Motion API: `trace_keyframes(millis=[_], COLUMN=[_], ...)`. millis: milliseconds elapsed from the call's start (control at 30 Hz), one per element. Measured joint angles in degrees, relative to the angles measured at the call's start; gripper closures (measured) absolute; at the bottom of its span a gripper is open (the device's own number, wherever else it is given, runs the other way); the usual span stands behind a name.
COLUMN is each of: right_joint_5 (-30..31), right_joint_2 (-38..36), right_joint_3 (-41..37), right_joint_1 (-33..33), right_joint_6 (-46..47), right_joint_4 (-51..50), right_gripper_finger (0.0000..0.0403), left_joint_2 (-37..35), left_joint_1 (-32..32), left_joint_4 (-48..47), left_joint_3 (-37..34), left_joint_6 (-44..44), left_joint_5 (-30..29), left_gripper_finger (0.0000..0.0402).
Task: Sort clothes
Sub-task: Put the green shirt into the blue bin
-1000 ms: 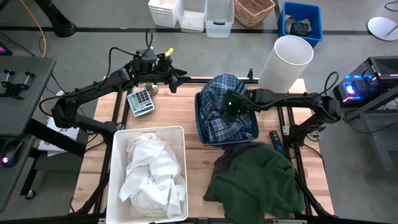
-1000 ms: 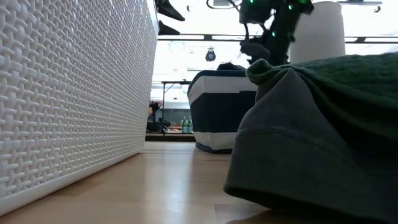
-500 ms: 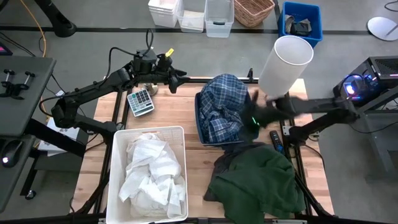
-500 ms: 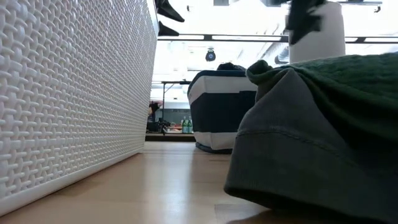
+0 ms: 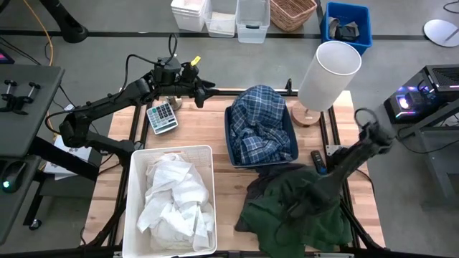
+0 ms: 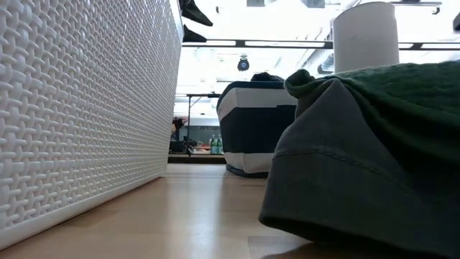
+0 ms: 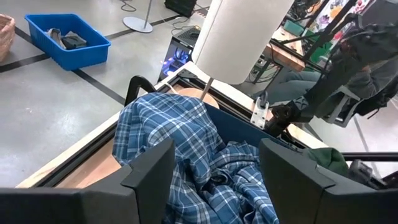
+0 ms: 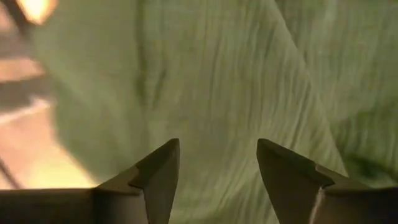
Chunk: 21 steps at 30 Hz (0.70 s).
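Note:
A blue-and-white plaid shirt lies heaped in the dark blue bin at the table's middle; it also shows in the left wrist view. Several white garments lie in the white bin at the near left. A dark green garment lies on the table at the near right, over a dark grey one. My right gripper is open just above the green garment. My left gripper is open and empty at the far left, pointing toward the blue bin.
A white cylinder lampshade on a round wooden base stands at the far right. A calculator lies at the far left and a dark remote lies right of the blue bin. Bare wood shows between the two bins.
My right gripper has swung from above the plaid shirt in the blue bin toward the table's near edge and gone down over the dark green garment. The plaid shirt stays heaped in the blue bin.

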Motion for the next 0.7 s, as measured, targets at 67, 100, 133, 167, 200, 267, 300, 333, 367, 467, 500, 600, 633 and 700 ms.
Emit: trace_keyframes(millis=[67, 100, 133, 167, 200, 267, 300, 333, 367, 467, 500, 600, 633, 700], right_joint_5=[0.91, 1.07, 1.16, 1.35, 1.43, 1.20, 0.78, 0.20, -0.47, -2.93, -3.42, -3.29, -3.10, -3.22], right_joint_2=[2.91, 4.31, 5.57, 6.70, 7.71, 9.71, 10.85, 12.01, 13.07, 15.54, 16.15, 16.88, 16.73, 15.36], right_joint_3=[0.00, 0.00, 0.00, 0.00, 0.00, 0.00, 0.00, 0.00, 0.02, 0.13, 0.17, 0.24, 0.24, 0.11], right_joint_1=[-0.45, -0.78, -1.09, -1.42, -1.69, -1.97, -1.98, -1.99, -2.03, -2.33, -2.39, -2.31, -2.32, -2.51], right_joint_6=[-2.50, -3.25, -3.81, -4.35, -4.76, -5.50, -6.21, -6.63, -7.20, -7.40, -6.82, -4.53, -4.13, -2.42], right_joint_4=[-0.18, -0.47, -0.64, -0.57, -0.20, 1.44, 2.54, 3.52, 4.31, 6.67, 7.23, 7.93, 7.80, 6.91], right_gripper_finger=[0.0192, 0.0192, 0.0192, 0.0192, 0.0192, 0.0192, 0.0192, 0.0192, 0.0193, 0.0217, 0.0239, 0.0352, 0.0375, 0.0385], left_joint_2=[0.00, 0.00, 0.00, 0.00, 0.00, 0.00, 0.00, 0.00, 0.00, 0.00, 0.00, 0.00, 0.00, 0.00], left_joint_1=[0.00, 0.00, 0.00, 0.00, 0.00, 0.00, 0.00, 0.00, 0.00, 0.00, 0.00, 0.00, 0.00, 0.00], left_joint_4=[0.00, 0.00, 0.00, 0.00, 0.00, 0.00, 0.00, 0.00, 0.00, 0.00, 0.00, 0.02, 0.03, 0.04], left_joint_3=[0.00, 0.00, 0.00, 0.00, 0.00, 0.00, 0.00, 0.00, 0.00, 0.00, 0.00, 0.00, 0.00, 0.00], left_joint_6=[0.23, 0.23, 0.25, 0.25, 0.25, 0.25, 0.25, 0.28, 0.28, 0.28, 0.28, 0.27, 0.27, 0.25], left_joint_5=[0.00, 0.02, 0.00, 0.00, 0.00, 0.02, 0.02, 0.02, 0.02, 0.02, 0.01, 0.02, 0.02, 0.02], left_gripper_finger=[0.0182, 0.0182, 0.0182, 0.0182, 0.0182, 0.0182, 0.0182, 0.0182, 0.0182, 0.0182, 0.0182, 0.0182, 0.0182, 0.0182])
